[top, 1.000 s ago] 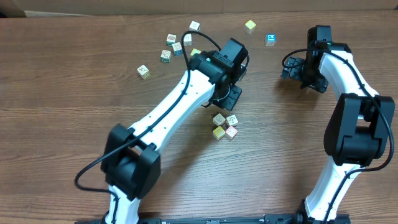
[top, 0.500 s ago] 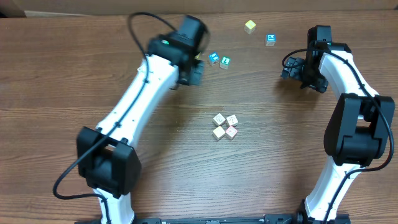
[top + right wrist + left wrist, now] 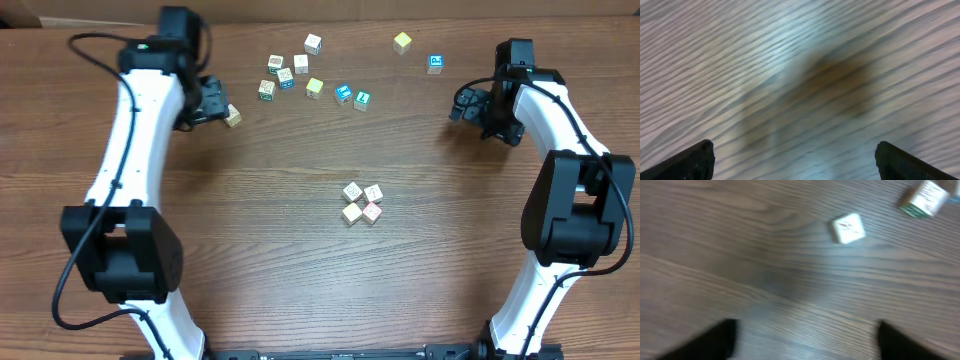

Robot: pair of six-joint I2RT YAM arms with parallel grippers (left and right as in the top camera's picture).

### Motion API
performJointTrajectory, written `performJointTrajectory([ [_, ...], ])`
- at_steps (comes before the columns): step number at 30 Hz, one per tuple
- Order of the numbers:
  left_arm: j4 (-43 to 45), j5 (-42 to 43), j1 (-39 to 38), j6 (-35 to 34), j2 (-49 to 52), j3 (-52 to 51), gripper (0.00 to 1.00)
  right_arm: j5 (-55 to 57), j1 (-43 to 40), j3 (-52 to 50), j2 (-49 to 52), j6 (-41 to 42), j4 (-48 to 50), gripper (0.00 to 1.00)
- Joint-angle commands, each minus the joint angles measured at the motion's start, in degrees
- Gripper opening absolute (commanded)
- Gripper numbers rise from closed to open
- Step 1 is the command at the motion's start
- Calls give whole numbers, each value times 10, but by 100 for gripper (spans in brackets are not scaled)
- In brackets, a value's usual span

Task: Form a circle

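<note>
My left claw (image 3: 212, 100) hangs over the far left of the brown wooden desk (image 3: 300, 260). Its fingers stand wide apart with nothing between them, as the left wrist view (image 3: 805, 337) shows. The tight clump of four small pale printed cubes (image 3: 361, 203) – one pink-red marked – is the start of the circle. It sits well apart from this claw, back toward the arm bases and off to its right.

What my next move turns on, I judge, are the loose cubes at the back, nearest the right claw. In the left wrist view a small cream printed cube (image 3: 848, 228) is ahead of the fingers and a little toward the right-hand one, not centred. Its faces are slightly skewed to the line between the fingers, and the left claw draws off further left, leaving this cube where it lies. A green-marked cube (image 3: 926, 196) lies further off on the same side.

My right claw (image 3: 465, 105) – also spread wide and empty – is somewhat nearer the clump, but no loose cube lies beside it.
</note>
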Motion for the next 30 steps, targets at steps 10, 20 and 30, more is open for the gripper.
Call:
performJointTrajectory([
  [10, 3, -5, 44, -8, -11, 1, 100, -275, 9, 78, -12, 116, -92, 45],
  [20, 3, -5, 44, -8, -11, 0, 99, -152, 129, 337, -16, 283, -333, 65],
  [30, 3, -5, 44, -8, -11, 0, 99, 0, 251, 328, -20, 447, -469, 64],
])
